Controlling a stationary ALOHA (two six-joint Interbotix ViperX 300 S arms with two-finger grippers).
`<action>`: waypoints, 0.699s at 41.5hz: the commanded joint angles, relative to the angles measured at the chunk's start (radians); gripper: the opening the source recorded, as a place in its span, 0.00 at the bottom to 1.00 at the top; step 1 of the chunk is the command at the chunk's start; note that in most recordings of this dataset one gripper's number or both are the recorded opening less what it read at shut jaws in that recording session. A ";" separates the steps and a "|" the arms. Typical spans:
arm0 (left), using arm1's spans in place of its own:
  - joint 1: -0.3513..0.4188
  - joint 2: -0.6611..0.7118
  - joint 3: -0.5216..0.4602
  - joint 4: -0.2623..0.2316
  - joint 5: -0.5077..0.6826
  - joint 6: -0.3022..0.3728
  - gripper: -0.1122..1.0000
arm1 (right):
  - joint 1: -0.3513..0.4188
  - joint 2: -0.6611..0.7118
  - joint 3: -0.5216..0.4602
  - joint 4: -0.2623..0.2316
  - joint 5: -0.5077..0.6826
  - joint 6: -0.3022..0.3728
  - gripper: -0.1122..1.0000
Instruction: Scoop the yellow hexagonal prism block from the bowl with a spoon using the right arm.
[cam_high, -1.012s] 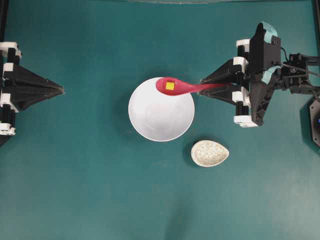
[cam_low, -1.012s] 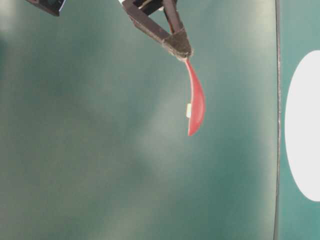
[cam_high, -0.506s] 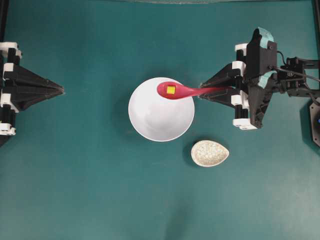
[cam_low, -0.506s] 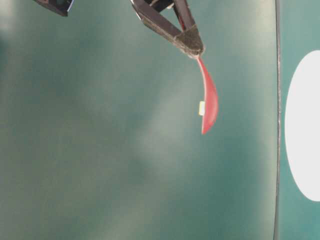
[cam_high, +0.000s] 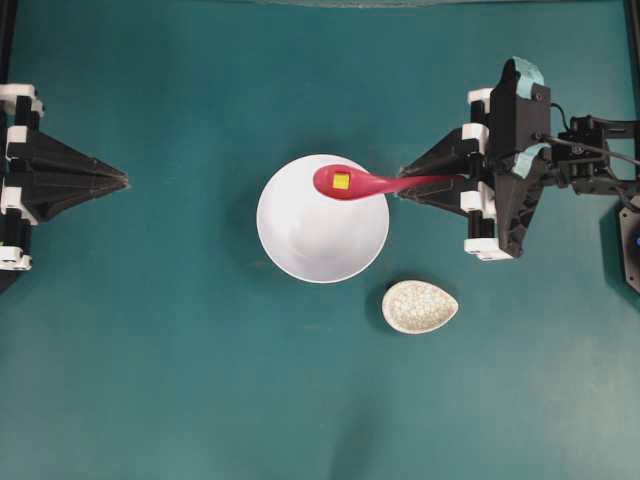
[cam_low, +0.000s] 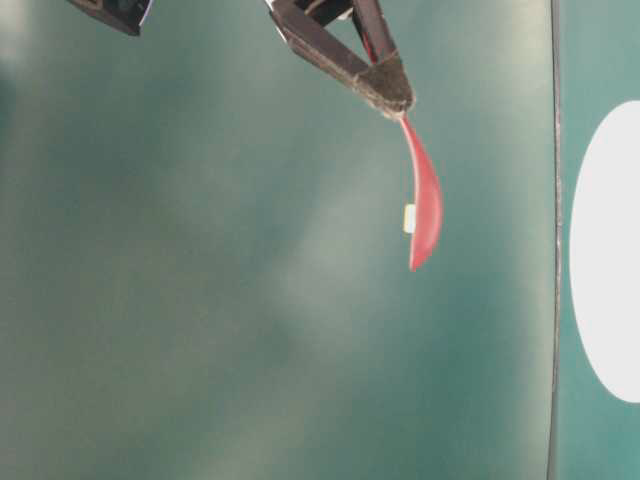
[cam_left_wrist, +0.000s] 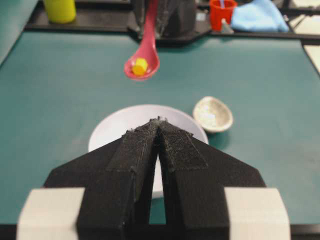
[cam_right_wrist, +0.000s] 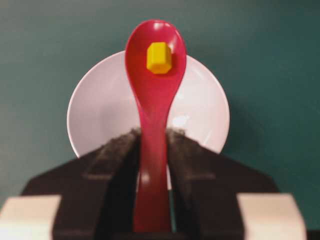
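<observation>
The yellow hexagonal prism block (cam_high: 341, 181) (cam_right_wrist: 159, 57) (cam_left_wrist: 140, 65) lies in the scoop of the pink-red spoon (cam_high: 362, 183) (cam_right_wrist: 155, 100) (cam_low: 425, 200) (cam_left_wrist: 145, 52). My right gripper (cam_high: 403, 187) (cam_right_wrist: 153, 135) is shut on the spoon's handle and holds it level above the far right rim of the white bowl (cam_high: 310, 235) (cam_right_wrist: 100, 110) (cam_left_wrist: 120, 125). The scoop hangs in the air over the bowl. My left gripper (cam_high: 124, 180) (cam_left_wrist: 159, 120) hangs still in the air above the left side of the table, shut and holding nothing.
A small speckled beige dish (cam_high: 419, 306) (cam_left_wrist: 213, 114) sits on the table just right of and nearer than the bowl. Behind the right arm's base stand a yellow cup (cam_left_wrist: 59, 10), a red cup (cam_left_wrist: 221, 13) and a blue cloth (cam_left_wrist: 260, 16).
The right gripper with the spoon has shifted slightly toward the bowl's middle and lower in the overhead view; the block stays in the scoop. The left arm has not moved.
</observation>
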 joint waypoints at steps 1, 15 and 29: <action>0.002 0.005 -0.028 0.003 -0.006 0.002 0.12 | 0.002 -0.009 -0.012 -0.002 -0.011 -0.003 0.32; 0.002 0.014 -0.026 0.003 -0.006 0.000 0.12 | 0.003 -0.009 -0.012 -0.002 -0.014 -0.002 0.32; 0.002 0.018 -0.025 0.003 -0.006 0.000 0.12 | 0.003 -0.009 -0.012 -0.002 -0.018 -0.002 0.32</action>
